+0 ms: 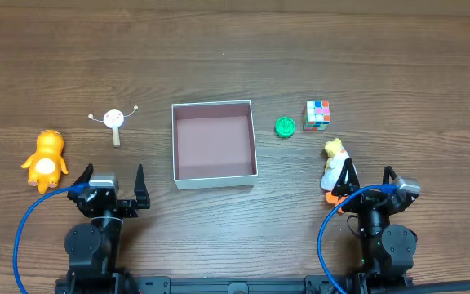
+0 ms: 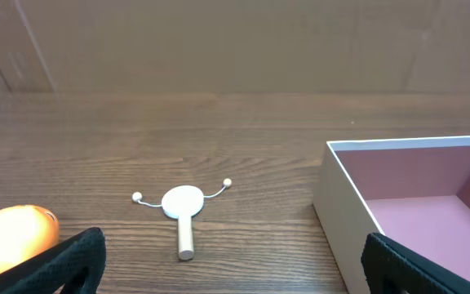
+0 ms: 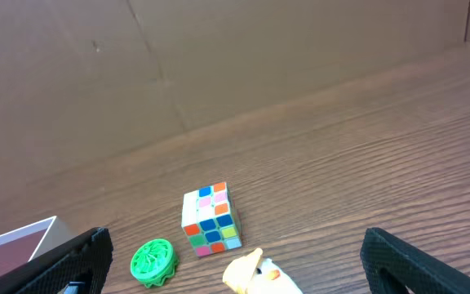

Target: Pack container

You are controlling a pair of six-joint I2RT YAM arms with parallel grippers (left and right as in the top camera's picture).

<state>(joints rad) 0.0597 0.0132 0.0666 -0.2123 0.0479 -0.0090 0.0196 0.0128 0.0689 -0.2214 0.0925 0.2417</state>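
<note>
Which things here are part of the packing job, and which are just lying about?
Job, with the toys presumably going in:
container
orange toy
white stick toy
green disc
colour cube
yellow-white figure

Just there:
blue cables
cardboard backdrop

Our left arm (image 1: 90, 242), right arm (image 1: 388, 243) below container (image 1: 215, 180): black, chunky, round joints. Blue cable (image 1: 24, 233) loops from each. Left gripper (image 1: 114, 181), right gripper (image 1: 370, 186): black pointed fingers (image 1: 141, 180), grey block (image 1: 103, 180) on top.
</note>
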